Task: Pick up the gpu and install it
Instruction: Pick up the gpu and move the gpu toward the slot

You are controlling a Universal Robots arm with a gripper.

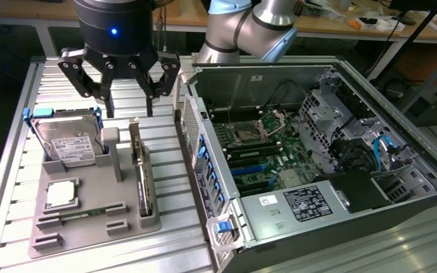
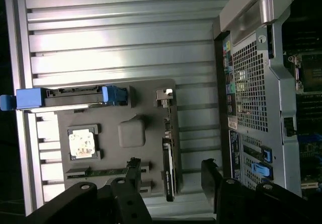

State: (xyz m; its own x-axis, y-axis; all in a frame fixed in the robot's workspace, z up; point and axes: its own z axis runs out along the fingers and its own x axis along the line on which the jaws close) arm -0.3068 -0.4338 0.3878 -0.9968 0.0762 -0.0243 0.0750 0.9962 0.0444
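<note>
The gripper (image 1: 130, 111) hangs in the upper left of the exterior view with its fingers spread apart and nothing between them. The gpu (image 1: 144, 185) stands on edge in a narrow slot of the grey fixture tray (image 1: 131, 230), at lower left of centre in that view, below the gripper and a little toward the frame's right, not touched. The wrist view shows the card edge-on, roughly between the two dark fingers (image 2: 133, 171). Hazard one: clearance. The card is flanked by an upright post (image 1: 112, 145) of the tray on one side and by the near wall of the open computer case (image 1: 207, 170) on the other; a descent that is off centre would likely drive a finger onto the post, the hard drive (image 1: 66, 142) or the case wall. Hazard two: grip location. Closing on the fan side unevenly may tilt the card so that it binds in its slot and drags the tray upward. Hazard three: insertion. The motherboard (image 1: 260, 153) lies deep within the case, with loose cables (image 1: 355, 151) near it; a skewed card would probably miss its slot, or its end bracket may catch on the case.
</note>
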